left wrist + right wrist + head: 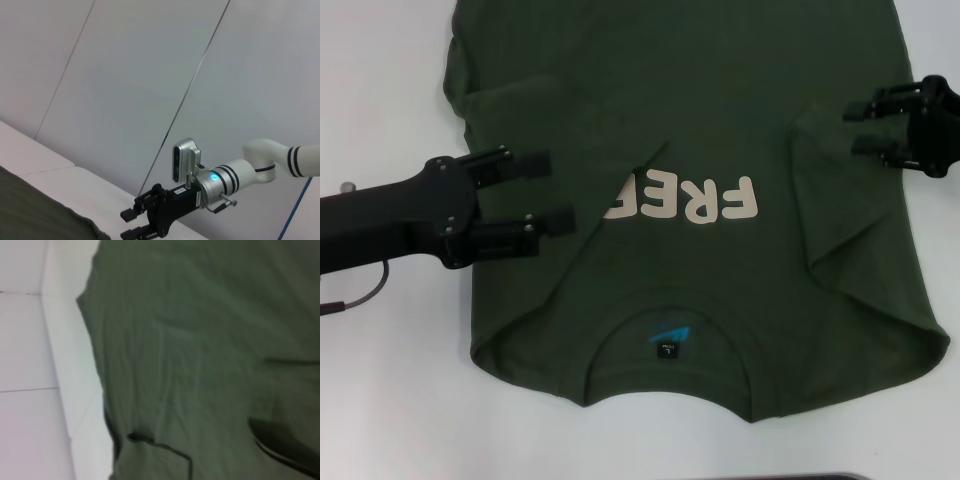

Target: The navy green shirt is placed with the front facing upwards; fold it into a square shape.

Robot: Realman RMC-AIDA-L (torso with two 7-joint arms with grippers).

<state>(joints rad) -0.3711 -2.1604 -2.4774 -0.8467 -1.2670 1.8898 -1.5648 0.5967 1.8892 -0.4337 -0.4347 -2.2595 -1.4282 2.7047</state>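
One shirt [720, 130] lies front-up on the white table [380, 400], collar toward six o'clock, and both sleeves appear already folded inward: the left flap covers part of the lettering [685, 198], the right lies near three o'clock. Judged so, the lengthwise folds to a square remain. Two grippers: the left gripper [545, 192] at nine o'clock and the right gripper [865, 127] at two o'clock, both spread apart, holding nothing.
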